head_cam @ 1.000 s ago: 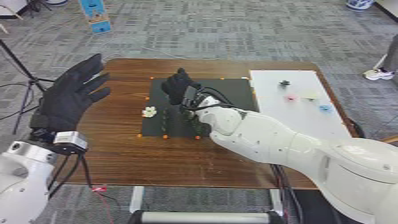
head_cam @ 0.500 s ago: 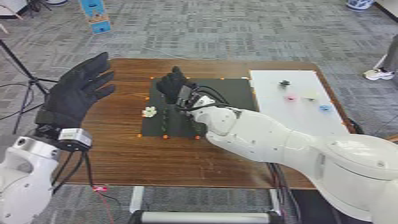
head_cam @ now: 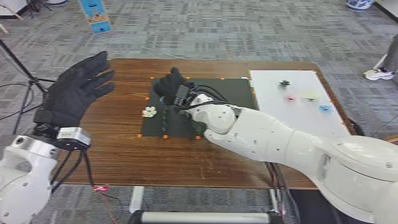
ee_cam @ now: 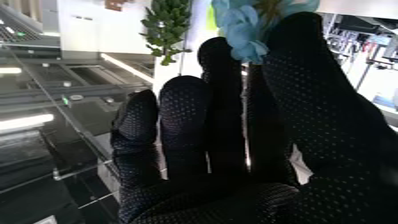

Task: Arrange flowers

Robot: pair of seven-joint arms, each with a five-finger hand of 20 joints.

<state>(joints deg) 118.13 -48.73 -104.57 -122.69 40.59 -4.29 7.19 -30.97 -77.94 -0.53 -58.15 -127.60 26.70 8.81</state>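
At frame right, blue flower [head_cam: 326,108]: likely light, soft petals, pinch low. Right hand [head_cam: 167,86] mostly closed, fingers curled.

The rectangular wooden surface [head_cam: 178,165] is brown, wood-grained; rectangular mat [head_cam: 235,91], black, orange-dotted edges; flat rectangular board [head_cam: 282,117] at right of frame, white; small round-headed flower [head_cam: 325,107], blue; right hand's fabric fingers [head_cam: 167,85], black, pale-dotted.

Grey patterned carpet [head_cam: 222,35] surrounds the brown wooden table [head_cam: 133,155], with a thin black tripod [head_cam: 33,80] at the frame's left.
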